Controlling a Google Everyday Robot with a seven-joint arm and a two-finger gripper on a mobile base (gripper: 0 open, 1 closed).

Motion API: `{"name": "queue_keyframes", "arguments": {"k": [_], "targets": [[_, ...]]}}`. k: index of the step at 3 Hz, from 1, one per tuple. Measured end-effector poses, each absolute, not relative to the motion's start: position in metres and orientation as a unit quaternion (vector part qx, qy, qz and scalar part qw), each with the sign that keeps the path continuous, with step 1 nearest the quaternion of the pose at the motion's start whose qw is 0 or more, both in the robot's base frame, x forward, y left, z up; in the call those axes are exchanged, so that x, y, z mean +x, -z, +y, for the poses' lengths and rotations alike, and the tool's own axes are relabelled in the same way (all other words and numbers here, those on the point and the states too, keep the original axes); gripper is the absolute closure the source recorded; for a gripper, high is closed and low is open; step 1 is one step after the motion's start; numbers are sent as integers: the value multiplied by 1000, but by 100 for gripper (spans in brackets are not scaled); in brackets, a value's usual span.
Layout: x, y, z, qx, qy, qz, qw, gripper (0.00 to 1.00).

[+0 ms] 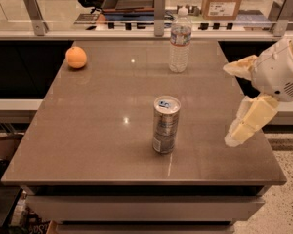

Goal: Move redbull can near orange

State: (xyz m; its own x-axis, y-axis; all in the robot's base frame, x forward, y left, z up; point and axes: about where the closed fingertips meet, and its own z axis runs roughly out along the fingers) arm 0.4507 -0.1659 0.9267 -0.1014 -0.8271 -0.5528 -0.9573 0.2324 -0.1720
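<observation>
Desk (88,130): brown top, carrying three items. Gripper (229,104): over the desk's right edge, fingers spread wide, holding nothing, apart from every item. Water bottle (179,42): upright near the far edge. Redbull can (165,125): upright, centre front. Orange (76,57): far left corner, well apart from the can.

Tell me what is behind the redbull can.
Behind the redbull can: water bottle, then orange at far left. The can covers a strip of table. Claw hovers right.
</observation>
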Motion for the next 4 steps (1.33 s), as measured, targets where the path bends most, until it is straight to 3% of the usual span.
{"name": "queue_keyframes", "arguments": {"k": [4], "targets": [[444, -879, -74, -563, -373, 601, 427, 0]]}}
